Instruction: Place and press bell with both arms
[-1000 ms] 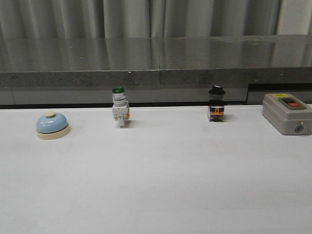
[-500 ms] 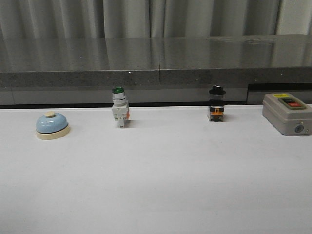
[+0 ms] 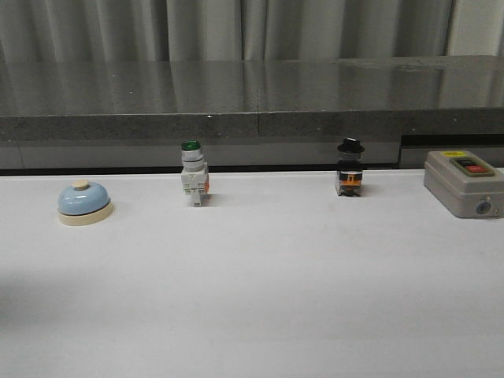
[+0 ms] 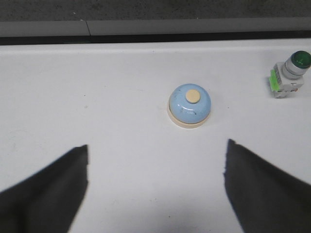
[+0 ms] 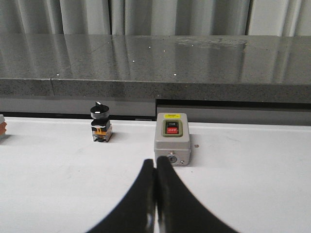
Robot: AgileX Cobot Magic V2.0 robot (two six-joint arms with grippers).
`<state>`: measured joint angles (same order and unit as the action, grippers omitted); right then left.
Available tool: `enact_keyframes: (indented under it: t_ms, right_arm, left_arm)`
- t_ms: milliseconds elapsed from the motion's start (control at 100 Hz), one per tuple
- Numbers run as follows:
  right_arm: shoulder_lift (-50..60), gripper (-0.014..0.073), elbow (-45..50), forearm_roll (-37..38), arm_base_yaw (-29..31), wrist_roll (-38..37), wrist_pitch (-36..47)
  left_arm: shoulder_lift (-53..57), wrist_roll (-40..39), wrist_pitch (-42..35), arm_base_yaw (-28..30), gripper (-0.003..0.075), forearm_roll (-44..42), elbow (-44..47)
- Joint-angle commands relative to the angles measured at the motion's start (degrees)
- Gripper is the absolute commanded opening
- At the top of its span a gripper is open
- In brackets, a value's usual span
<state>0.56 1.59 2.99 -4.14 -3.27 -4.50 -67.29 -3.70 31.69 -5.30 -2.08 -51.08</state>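
**Lining up the left arm to lift the bell**

The bell point(image 3: 84, 202) sits upright on the white worktop point(image 3: 260, 291) at its far left, well apart from the green-capped switch point(image 3: 193, 183) to its right, with a black-knobbed switch point(image 3: 350, 168) and a grey box point(image 3: 465, 183) further along the row. No arm shows in the front view, so neither is over the middle of the worktop.

In the left wrist view the left gripper point(image 4: 155, 160) hangs above the worktop with its fingers point(image 4: 53, 187) spread wide and released, nothing between them. The bell point(image 4: 189, 106) lies beyond the fingertips and slightly off the centre line toward one finger; it is untouched. The right gripper point(image 5: 156, 167) has its fingers point(image 5: 138, 199) pressed together with nothing in them, pointing toward the grey box point(image 5: 172, 139).

The step in hand looks like the approach for the pick. To do it well:

- Shift the left arm until the bell sits midway between the two fingers before coming down, so one finger does not nudge it first.
- Close on the cream base or low on the dome. The dome is smooth and curved, so a high grip would probably slide off.
- Stay off the top button, so the bell is not pressed early.
- Keep the bell level while carrying it, and set it down flat where the right arm can reach it.
- Hold the right arm back until the bell is down.
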Motion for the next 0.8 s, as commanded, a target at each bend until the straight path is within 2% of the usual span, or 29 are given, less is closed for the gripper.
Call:
enact_keyframes:
  t_ms: [0, 90, 470, 790]
  right_arm:
    - [0.85, -0.0060, -0.83, 0.05, 0.28, 0.38, 4.93]
    - [0.85, -0.0060, -0.83, 0.05, 0.28, 0.38, 4.93]
    - [0.85, -0.0060, -0.83, 0.05, 0.28, 0.38, 4.93]
    - [0.85, -0.0060, -0.83, 0.05, 0.28, 0.38, 4.93]
  left_arm:
    - [-0.74, 0.11, -4.29, 0.21, 0.0679, 0.66, -2.15]
    - [-4.19, 0.08, -4.38, 0.21, 0.0639, 0.66, -3.17]
    - [-21.22, 0.08, -5.53, -5.17, 0.0639, 0.66, -14.71]
    - [-33.58, 0.08, -5.20, -6.21, 0.0639, 0.66, -24.27]
